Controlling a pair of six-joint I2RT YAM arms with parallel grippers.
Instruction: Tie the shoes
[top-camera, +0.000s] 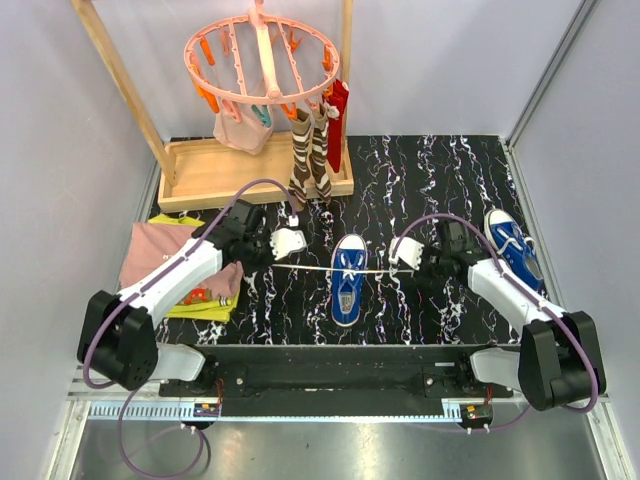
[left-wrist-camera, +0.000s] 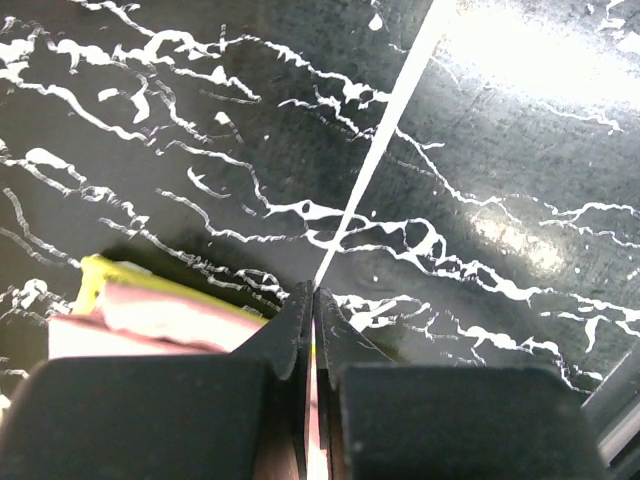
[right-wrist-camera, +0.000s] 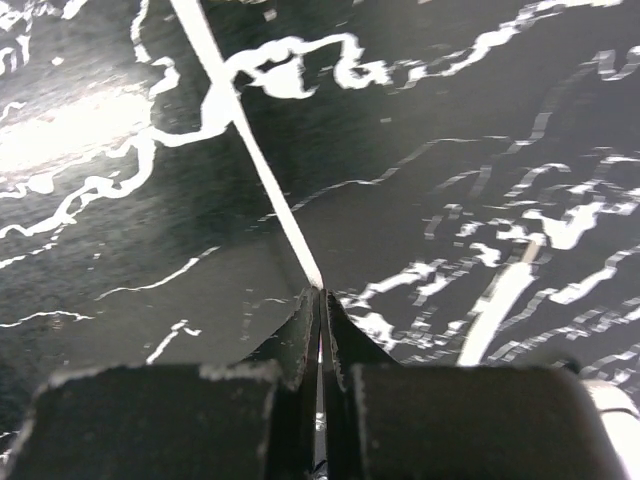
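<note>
- At the far left, a pile of folded pink and yellow cloth (top-camera: 160, 262) lies on the black, white-veined marble-pattern tabletop (top-camera: 420, 180), partly under the left arm. It plays no part in the tying.
- The left gripper (top-camera: 283, 248) sits left of the middle shoe. Its jaws are pressed together with no gap, pinching one end of the flat white lace (left-wrist-camera: 385, 130). In the left wrist view the lace runs straight and taut away from the dark fingertips (left-wrist-camera: 298, 312).
- The blue canvas sneaker with white rubber sole (top-camera: 347, 280) lies near the table's centre, between the two grippers. The lace crosses it as one nearly straight sideways line. My reading is that the ends are held apart like this to draw the lacing snug or tighten a first crossing. Whether a knot has formed over the shoe is too small to tell.
- The right gripper (top-camera: 403, 256) mirrors the left on the other side of that sneaker. Its jaws are closed tight on the other lace end, which stretches taut from its tips in the right wrist view.
- At the far right, a second blue canvas sneaker with a white toe cap (top-camera: 513, 247) lies beside the right arm, well apart from the first. Neither gripper touches it, so it likely waits its turn.
</note>
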